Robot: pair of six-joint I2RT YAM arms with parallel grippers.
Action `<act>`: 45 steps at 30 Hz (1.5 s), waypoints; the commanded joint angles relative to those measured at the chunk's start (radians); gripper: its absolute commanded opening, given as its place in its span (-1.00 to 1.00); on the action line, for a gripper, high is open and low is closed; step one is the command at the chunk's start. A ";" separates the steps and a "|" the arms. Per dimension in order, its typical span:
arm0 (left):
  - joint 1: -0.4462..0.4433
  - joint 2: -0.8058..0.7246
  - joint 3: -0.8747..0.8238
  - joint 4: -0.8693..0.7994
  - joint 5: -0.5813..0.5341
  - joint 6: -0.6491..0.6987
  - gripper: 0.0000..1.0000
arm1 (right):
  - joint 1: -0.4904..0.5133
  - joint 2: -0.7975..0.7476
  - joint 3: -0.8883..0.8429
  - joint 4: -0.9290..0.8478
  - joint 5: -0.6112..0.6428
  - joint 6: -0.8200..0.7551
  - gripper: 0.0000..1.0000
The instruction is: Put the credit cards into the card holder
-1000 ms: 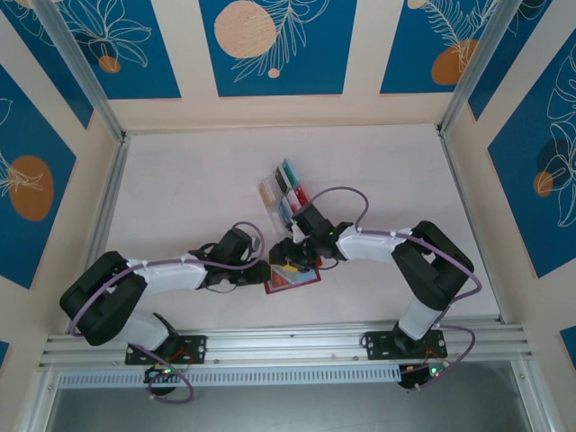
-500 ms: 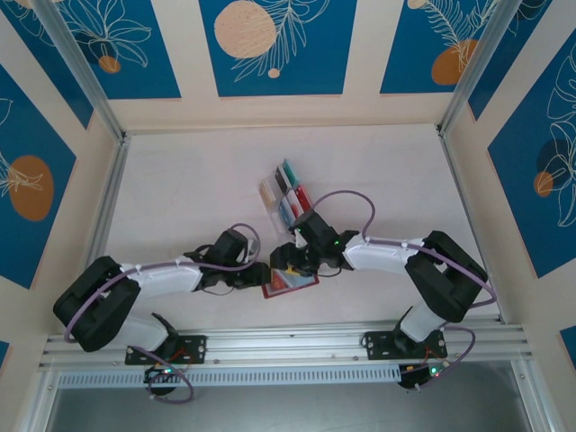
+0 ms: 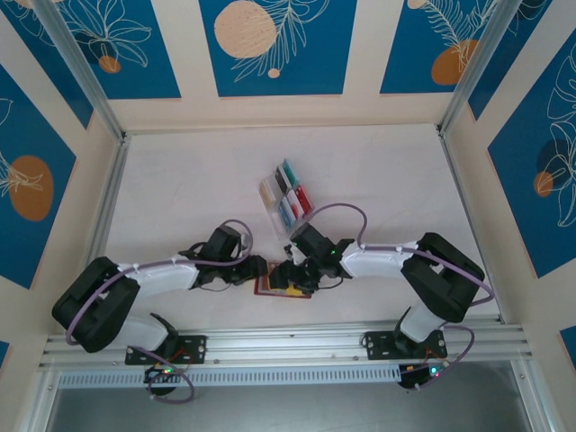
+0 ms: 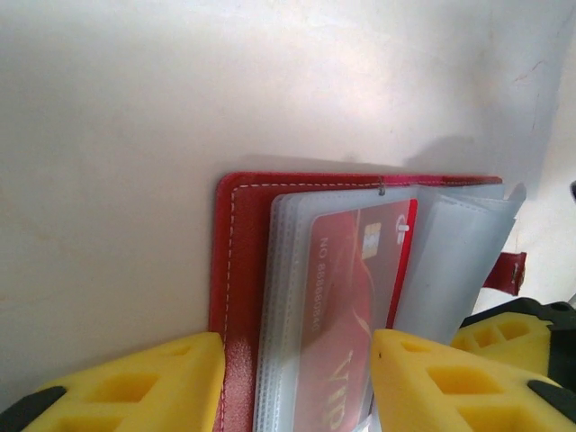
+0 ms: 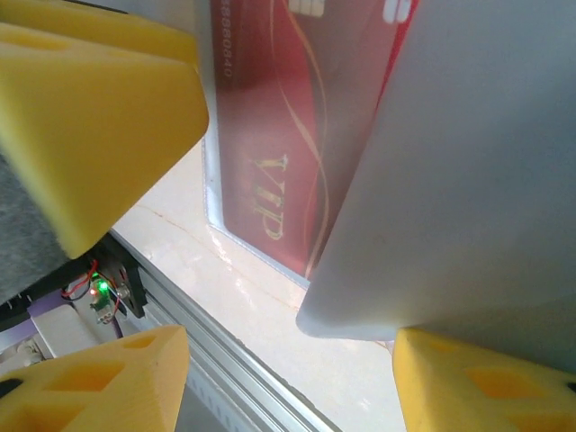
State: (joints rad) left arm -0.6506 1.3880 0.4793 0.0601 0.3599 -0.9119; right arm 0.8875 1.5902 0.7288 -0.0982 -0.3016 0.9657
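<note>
table (image 3: pixel 180 180): white, holder (image 4: pixel 232 261) open, lower centre
left gripper (image 4: pixel 297 360): jaws apart, straddling holder
right gripper (image 5: pixel 288 360): jaws apart beside sleeve (image 5: pixel 468 162)
risk: unheld sleeve flips shut, card (image 4: pixel 351 288) slips out

Robot test booth, lab-type setup. White table (image 3: pixel 198 180) boxed in by aluminium posts (image 3: pixel 79 67) and walls of blue leaf-print panels (image 3: pixel 306 54). Left arm (image 3: pixel 162 274) and right arm (image 3: pixel 382 256) bolted to a slotted metal rail (image 3: pixel 288 340) at the near edge.
</note>
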 commanded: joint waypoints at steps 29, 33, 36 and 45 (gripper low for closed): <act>0.081 0.020 -0.071 0.111 0.090 -0.052 0.02 | -0.006 0.139 0.177 0.189 -0.234 -0.046 0.27; 0.122 0.020 -0.110 0.214 0.149 -0.120 0.04 | 0.009 0.164 0.195 0.206 -0.233 -0.028 0.27; 0.142 0.009 -0.129 0.247 0.169 -0.148 0.04 | 0.009 0.187 0.199 0.234 -0.237 -0.016 0.26; 0.195 -0.149 -0.159 0.083 0.107 -0.117 0.07 | 0.030 0.254 0.246 0.286 -0.266 0.013 0.26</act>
State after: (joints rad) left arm -0.4622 1.2888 0.3180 0.2249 0.5186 -1.0157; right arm 0.8356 1.7889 0.9340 0.1184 -0.5579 0.9550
